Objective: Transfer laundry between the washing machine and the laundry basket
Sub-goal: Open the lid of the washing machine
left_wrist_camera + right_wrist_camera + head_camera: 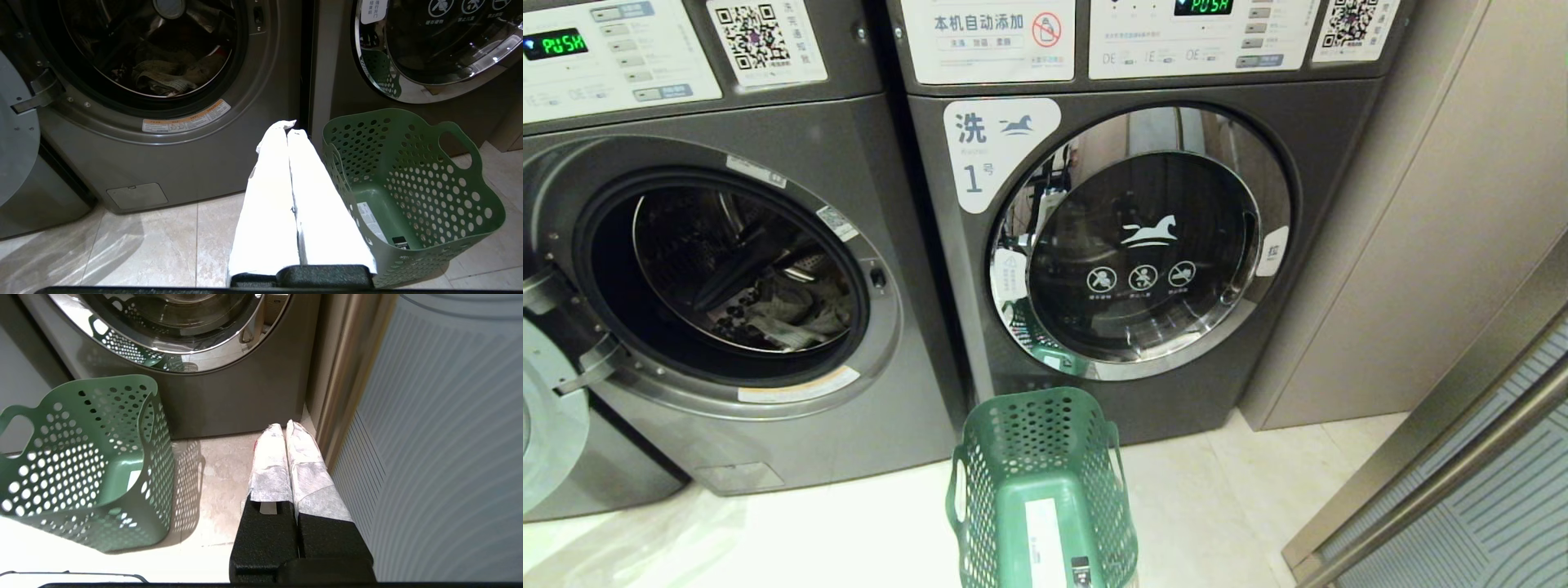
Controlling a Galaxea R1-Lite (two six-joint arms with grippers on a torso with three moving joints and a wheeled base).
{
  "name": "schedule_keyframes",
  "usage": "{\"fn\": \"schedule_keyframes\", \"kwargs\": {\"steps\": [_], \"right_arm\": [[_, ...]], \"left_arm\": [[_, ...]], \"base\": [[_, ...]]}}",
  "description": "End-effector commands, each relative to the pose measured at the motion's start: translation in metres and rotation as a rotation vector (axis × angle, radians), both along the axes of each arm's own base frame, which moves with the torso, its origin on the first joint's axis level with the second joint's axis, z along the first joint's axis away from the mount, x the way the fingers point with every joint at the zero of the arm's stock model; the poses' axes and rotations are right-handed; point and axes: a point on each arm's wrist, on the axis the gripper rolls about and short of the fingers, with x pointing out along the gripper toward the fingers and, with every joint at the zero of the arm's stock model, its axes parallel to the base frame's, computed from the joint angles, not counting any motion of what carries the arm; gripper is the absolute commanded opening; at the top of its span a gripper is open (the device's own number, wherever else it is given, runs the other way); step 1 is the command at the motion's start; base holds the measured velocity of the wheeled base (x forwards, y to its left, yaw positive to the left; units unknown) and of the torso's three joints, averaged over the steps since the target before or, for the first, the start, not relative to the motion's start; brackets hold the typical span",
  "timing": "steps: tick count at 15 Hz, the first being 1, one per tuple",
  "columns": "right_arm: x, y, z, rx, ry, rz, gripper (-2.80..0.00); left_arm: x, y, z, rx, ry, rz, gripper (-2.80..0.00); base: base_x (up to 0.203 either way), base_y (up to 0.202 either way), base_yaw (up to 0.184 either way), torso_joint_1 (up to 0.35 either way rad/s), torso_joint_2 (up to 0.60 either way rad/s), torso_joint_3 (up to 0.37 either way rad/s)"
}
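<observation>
The washing machine (768, 425) on the left stands with its door (547, 425) swung open. Laundry lies in its drum: a grey-beige striped garment (784, 314) (163, 79), with a bit of red (220, 51) behind it. The green laundry basket (1045, 441) (429, 192) (102, 428) stands on the floor before the machines, with only a white sticker on its bottom. My left gripper (289, 127) hangs shut and holds nothing, low between the open machine and the basket. My right gripper (284, 425) is shut with nothing in it, to the basket's right. Neither arm shows in the head view.
The grey machine labelled 1 (1143, 245) stands behind the basket with its chrome-rimmed door shut. A beige panel (1421, 245) and a ribbed grey door in a metal frame (1462, 490) (429, 437) close off the right side, next to my right gripper. Light reflections and shadows lie on the bare tiled floor at lower left.
</observation>
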Motion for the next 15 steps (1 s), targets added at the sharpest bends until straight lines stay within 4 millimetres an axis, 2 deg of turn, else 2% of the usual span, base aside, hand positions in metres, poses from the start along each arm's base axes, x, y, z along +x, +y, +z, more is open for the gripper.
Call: {"fn": "schedule_keyframes", "kwargs": {"steps": [1,10,15], "right_arm": [[0.0000,0.0000,0.0000,0.000,0.000,0.001,-2.80],[0.0000,0.0000,0.0000,0.000,0.000,0.001,-2.80],[0.0000,0.0000,0.0000,0.000,0.000,0.001,-2.80]], "left_arm": [[0.0033,0.0001,-0.0111,-0.005,0.041,0.001,-2.80],[0.0033,0.0000,-0.0111,-0.032,0.041,-0.004,-2.80],[0.0034,0.0000,-0.0111,-0.032,0.042,-0.003,-2.80]], "base": [[-0.107,0.000,0.002,-0.002,0.00,0.000],[0.000,0.007,-0.001,0.000,0.00,-0.001],[0.001,0.175,-0.004,0.005,0.00,0.004]]}}
